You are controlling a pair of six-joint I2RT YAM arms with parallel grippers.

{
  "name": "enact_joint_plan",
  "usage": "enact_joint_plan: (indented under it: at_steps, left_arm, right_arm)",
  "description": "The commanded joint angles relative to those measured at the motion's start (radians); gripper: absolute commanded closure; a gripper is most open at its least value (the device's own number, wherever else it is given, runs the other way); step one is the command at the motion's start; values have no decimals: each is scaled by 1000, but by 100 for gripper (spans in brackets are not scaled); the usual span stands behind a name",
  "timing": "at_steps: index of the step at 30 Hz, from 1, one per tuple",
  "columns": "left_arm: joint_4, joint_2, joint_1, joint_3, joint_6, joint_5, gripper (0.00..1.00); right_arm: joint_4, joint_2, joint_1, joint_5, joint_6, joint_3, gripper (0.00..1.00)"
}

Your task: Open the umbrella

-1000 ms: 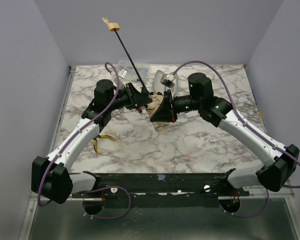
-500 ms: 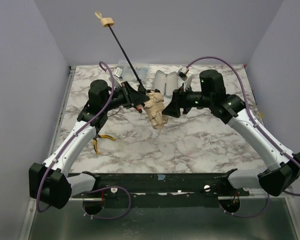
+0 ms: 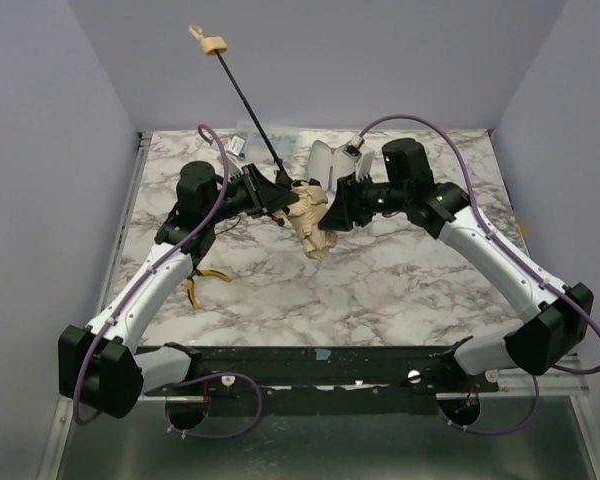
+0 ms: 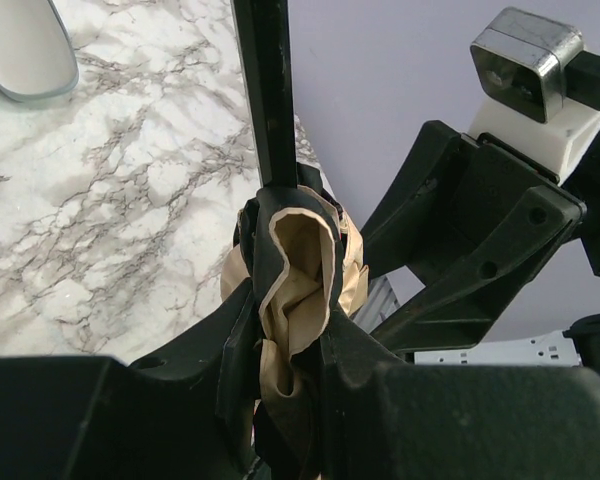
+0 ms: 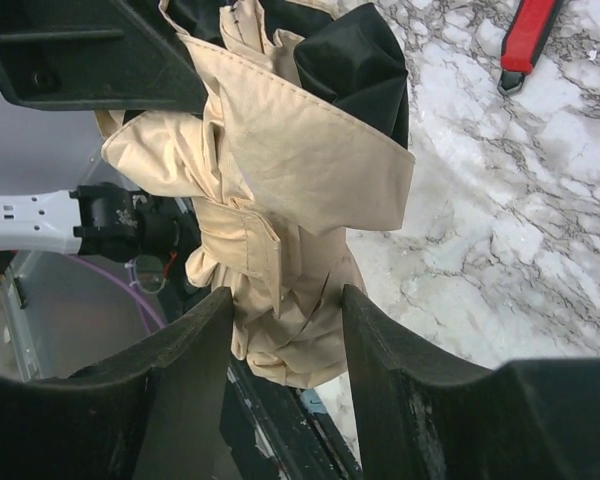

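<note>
The umbrella's folded tan canopy (image 3: 313, 224) hangs above the table's middle. Its black shaft (image 3: 250, 105) slants up and left to the beige knob handle (image 3: 214, 44). My left gripper (image 3: 283, 197) is shut on the umbrella where the shaft meets the canopy; in the left wrist view the gripper (image 4: 290, 335) pinches tan fabric (image 4: 300, 265) below the shaft (image 4: 265, 90). My right gripper (image 3: 332, 212) is open. In the right wrist view the gripper (image 5: 285, 345) has a finger on either side of the canopy's lower end (image 5: 280, 250). The pale mint sleeve (image 3: 325, 158) lies behind.
Yellow-handled pliers (image 3: 202, 283) lie under the left arm. A red-handled screwdriver (image 5: 528, 40) lies on the marble in the right wrist view. A clear plastic item (image 3: 262, 135) sits at the table's back. Lilac walls close in the left, right and back.
The right gripper backed off to the right, then came back left and now has its fingers round the canopy. The left gripper tilted the shaft so the handle went up and left, then held still.
</note>
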Motion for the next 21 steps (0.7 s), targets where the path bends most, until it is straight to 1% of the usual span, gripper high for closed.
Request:
enact_joint_plan:
  at_steps: [1,6,9,12,21]
  left_arm:
    - [32,-25,-15,20,18,-22,100]
    - [-39,-16,-34,38,60,-69,100]
    - [-51,-12,-37,43,57,-92,100]
    - [-55,-5,-37,56,51,-105,100]
    - [-46,4,-37,64,36,-103,100]
  right_arm:
    - [40,13,1,-33,22,46,50]
    - [43,43,0,6,29,94,52]
    - [35,53,2,8,30,100,55]
    - [30,42,10,8,27,73,57]
    - [21,-8,14,55,7,-28,57]
